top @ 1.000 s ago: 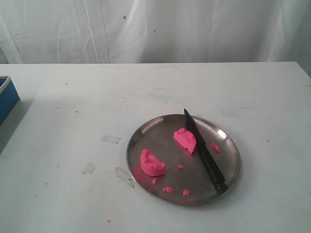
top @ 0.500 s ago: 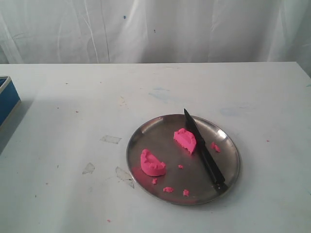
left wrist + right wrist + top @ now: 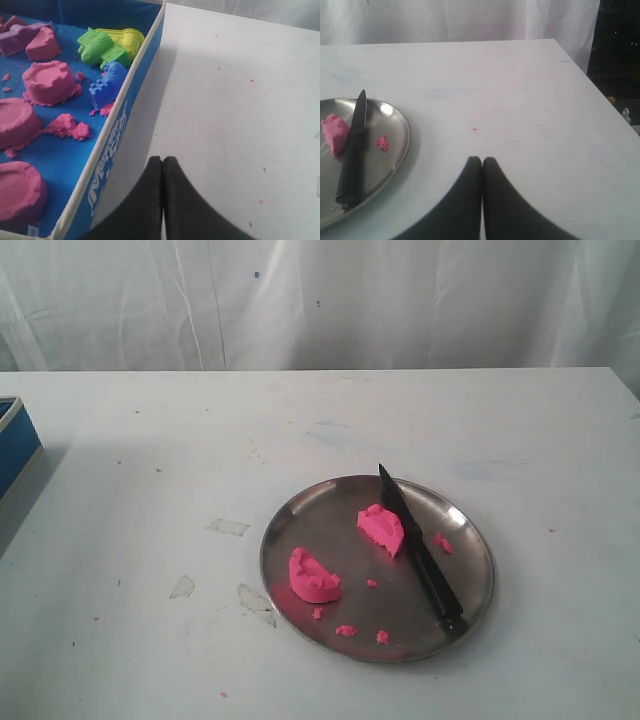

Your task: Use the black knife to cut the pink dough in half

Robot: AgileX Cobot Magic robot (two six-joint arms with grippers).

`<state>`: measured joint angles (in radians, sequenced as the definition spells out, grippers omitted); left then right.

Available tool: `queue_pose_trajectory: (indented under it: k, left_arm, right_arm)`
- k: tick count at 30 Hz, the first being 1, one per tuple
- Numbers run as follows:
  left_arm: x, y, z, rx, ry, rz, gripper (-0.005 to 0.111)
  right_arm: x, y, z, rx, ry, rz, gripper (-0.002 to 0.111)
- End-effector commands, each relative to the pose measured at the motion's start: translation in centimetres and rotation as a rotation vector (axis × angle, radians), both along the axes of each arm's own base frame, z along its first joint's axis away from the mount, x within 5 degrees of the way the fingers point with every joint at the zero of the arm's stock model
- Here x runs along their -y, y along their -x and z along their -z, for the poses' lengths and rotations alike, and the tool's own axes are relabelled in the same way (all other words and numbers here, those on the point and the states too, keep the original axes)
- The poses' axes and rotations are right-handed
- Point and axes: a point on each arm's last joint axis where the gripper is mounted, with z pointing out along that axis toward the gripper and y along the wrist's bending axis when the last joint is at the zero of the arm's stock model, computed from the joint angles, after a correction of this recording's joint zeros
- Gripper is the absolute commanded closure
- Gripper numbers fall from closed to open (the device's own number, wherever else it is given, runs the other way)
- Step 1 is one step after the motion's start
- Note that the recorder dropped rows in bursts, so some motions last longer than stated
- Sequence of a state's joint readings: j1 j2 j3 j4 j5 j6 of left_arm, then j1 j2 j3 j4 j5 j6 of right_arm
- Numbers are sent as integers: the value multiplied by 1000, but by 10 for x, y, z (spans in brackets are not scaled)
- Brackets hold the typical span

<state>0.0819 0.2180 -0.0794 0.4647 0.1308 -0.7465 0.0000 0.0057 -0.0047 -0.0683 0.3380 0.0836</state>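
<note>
The pink dough lies in two half-chunks on the round metal plate (image 3: pixel 300 510): one chunk (image 3: pixel 381 527) against the knife blade, the other chunk (image 3: pixel 313 577) near the plate's front left. The black knife (image 3: pixel 422 555) rests on the plate, tip pointing away, handle by the near rim. In the right wrist view the knife (image 3: pixel 352 150) and one chunk (image 3: pixel 334 133) show on the plate (image 3: pixel 395 145). My right gripper (image 3: pixel 481 160) is shut and empty over bare table beside the plate. My left gripper (image 3: pixel 162 160) is shut and empty beside the blue box. Neither gripper appears in the exterior view.
Tiny pink crumbs (image 3: pixel 346 629) dot the plate. A blue box (image 3: pixel 112 145) at the table's left edge holds pink sand shapes (image 3: pixel 50 82) and coloured moulds (image 3: pixel 112 47). Its corner (image 3: pixel 15 440) shows in the exterior view. The table's right edge (image 3: pixel 600 90) is near.
</note>
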Motion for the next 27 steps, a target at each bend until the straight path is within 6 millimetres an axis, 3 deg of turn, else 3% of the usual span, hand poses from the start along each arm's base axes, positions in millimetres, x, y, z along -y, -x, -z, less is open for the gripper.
queue_pose_trajectory:
  k: [1,8,15,18,23,27]
  left_arm:
    - [1,7,17,18,10,-3,107]
    - [0,10,20,27,6,-5,107]
    - [2,10,17,44,-146,64,107]
    - [11,17,29,-63,-47,133,107]
    - [12,18,31,-106,-252,213,107]
    - [10,19,31,-116,-287,200,107]
  right_arm:
    - [0,0,1,2,19,-2,108]
    - [0,0,1,2,19,-2,108]
    - [0,0,1,2,19,-2,108]
    - [0,0,1,2,19,-2,108]
    - [0,0,1,2,19,-2,108]
    - [0,0,1,4,18,-2,108]
